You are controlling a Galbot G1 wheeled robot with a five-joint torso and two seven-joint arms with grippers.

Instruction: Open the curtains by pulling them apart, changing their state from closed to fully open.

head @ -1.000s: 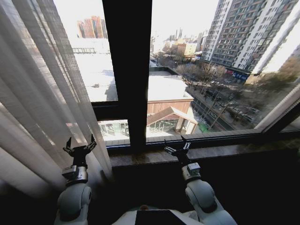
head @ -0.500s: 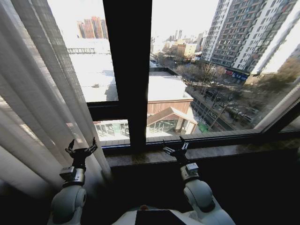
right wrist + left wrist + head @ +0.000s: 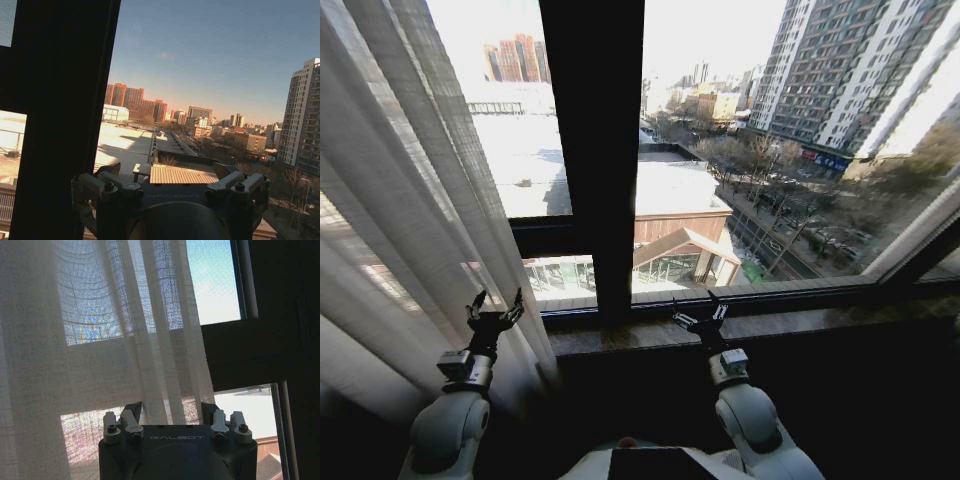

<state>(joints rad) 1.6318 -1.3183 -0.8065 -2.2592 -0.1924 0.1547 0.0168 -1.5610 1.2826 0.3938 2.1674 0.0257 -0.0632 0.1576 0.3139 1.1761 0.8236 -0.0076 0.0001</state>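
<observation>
The curtains (image 3: pixel 410 200) hang as a sheer white pleated panel gathered over the left part of the window. Their inner edge runs down to the sill near my left gripper (image 3: pixel 495 308). That gripper is open and raised in front of the panel's lower edge. In the left wrist view the curtains (image 3: pixel 100 355) stand close ahead, and one pleat lines up with the gap of the left gripper (image 3: pixel 171 412); I cannot tell if it touches. My right gripper (image 3: pixel 705 318) is open above the sill, right of the black window post. The right gripper (image 3: pixel 167 172) faces bare glass, holding nothing.
A wide black window post (image 3: pixel 592 150) stands in the middle, with a crossbar (image 3: pixel 545 235) to its left. A dark stone sill (image 3: pixel 770 325) runs along the bottom. A pale diagonal strip (image 3: pixel 920 235) crosses the right edge. The post (image 3: pixel 60 115) is close beside the right gripper.
My left arm has swung its elbow outward to the left while its gripper stays open by the curtain edge. The right arm has barely moved.
</observation>
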